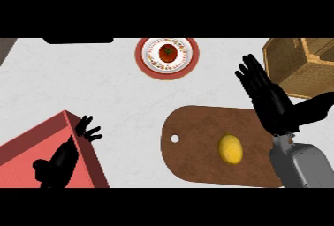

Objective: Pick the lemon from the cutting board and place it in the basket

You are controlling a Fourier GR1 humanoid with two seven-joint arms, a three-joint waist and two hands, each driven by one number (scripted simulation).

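A yellow lemon (230, 148) lies on the brown cutting board (195, 154), toward its right side. My right hand (269, 99) hovers open to the right of and above the lemon, fingers straight and pointing up-left, not touching it. The wicker basket (297, 66) stands at the upper right, just beyond that hand. My left hand (87, 129) rests open at the left, over the edge of the red tray.
A red tray (39, 145) fills the lower left corner. A red-rimmed plate (145, 55) holding a tomato (168, 52) sits at the top centre. A dark object (78, 40) shows at the top left edge.
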